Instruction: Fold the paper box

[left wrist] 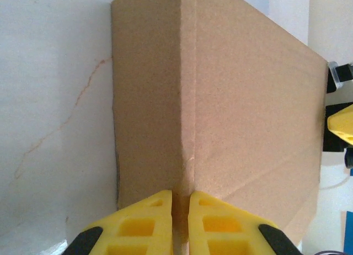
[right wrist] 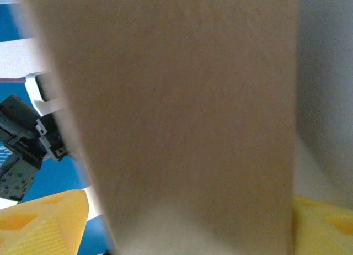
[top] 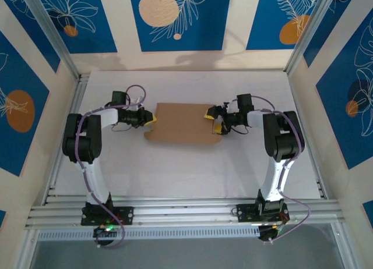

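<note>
Pinching the paper box [left wrist: 237, 100] at the frame's bottom, the left fingers [left wrist: 144, 224] squeeze tight; the right fingers [right wrist: 41, 222] are spread wide around it, so pulling might twist it.

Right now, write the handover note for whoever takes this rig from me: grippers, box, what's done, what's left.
Left gripper: shut on the paper box, pinching its left end at a crease.
Right gripper: open, with its fingers on either side of the box's right end and not clamped.
Box: in the middle of the table, between the two arms.
Done: at least one fold is creased along its length.
Left: probably closing the other panels and tabs. How many remain cannot be told from these views.
</note>
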`<state>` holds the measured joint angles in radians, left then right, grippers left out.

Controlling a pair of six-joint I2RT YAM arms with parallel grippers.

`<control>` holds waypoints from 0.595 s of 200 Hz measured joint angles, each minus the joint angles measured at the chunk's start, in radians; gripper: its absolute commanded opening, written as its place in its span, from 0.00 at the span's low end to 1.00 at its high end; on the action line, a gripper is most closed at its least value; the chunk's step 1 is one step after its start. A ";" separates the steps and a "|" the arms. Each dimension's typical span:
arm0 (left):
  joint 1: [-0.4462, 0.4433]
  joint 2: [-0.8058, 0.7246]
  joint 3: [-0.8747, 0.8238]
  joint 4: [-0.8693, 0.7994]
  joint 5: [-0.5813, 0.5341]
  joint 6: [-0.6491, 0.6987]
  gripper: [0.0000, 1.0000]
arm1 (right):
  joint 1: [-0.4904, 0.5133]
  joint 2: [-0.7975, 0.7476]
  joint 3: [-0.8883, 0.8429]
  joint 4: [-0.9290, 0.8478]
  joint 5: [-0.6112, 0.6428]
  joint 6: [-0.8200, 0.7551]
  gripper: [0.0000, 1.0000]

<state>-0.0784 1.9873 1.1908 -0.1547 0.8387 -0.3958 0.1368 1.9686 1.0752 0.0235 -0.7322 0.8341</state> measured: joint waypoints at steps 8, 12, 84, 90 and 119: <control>0.000 0.000 -0.003 0.007 0.000 -0.008 0.13 | 0.014 0.007 0.000 0.020 -0.018 0.015 0.75; 0.000 0.000 -0.005 0.010 0.001 -0.012 0.14 | 0.021 0.010 0.000 0.032 -0.026 0.020 0.73; -0.011 -0.039 -0.048 0.035 -0.034 -0.096 0.47 | 0.005 -0.104 -0.078 0.084 -0.049 0.130 0.35; -0.014 -0.054 -0.054 0.030 -0.046 -0.101 0.49 | 0.002 -0.116 -0.085 0.074 -0.045 0.138 0.35; -0.033 -0.196 -0.084 -0.009 -0.164 -0.094 0.63 | -0.019 -0.198 -0.105 -0.010 -0.017 0.143 0.36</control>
<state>-0.1112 1.7908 1.1069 -0.1638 0.6746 -0.4900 0.1177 1.7702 0.9707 0.0135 -0.7490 0.9771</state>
